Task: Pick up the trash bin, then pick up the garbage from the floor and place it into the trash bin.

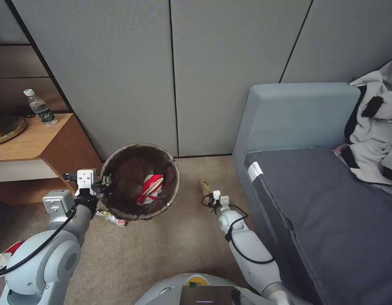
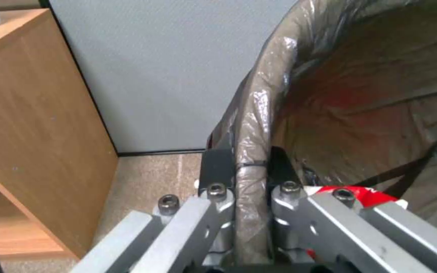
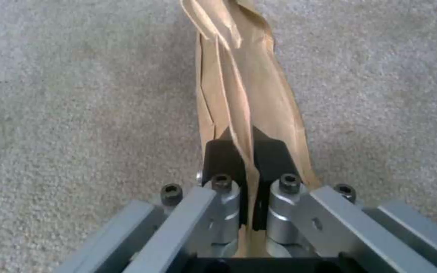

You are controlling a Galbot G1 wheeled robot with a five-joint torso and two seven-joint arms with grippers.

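We look down on beige carpet between a wooden side table (image 1: 32, 142) and a grey sofa (image 1: 314, 169). The trash bin (image 1: 140, 182) sits at eleven o'clock from our base, a red-and-white carton (image 1: 151, 188) inside, a snack wrapper (image 1: 111, 218) by its foot. At the left wrist, the left gripper (image 2: 244, 167) has its fingers clamped on the bin's bagged rim. At the right wrist, the right gripper (image 3: 246, 155) pinches a tan paper bag (image 3: 239, 87) on the carpet at one o'clock. We judge pickup under way; next it needs lifting over the bin.
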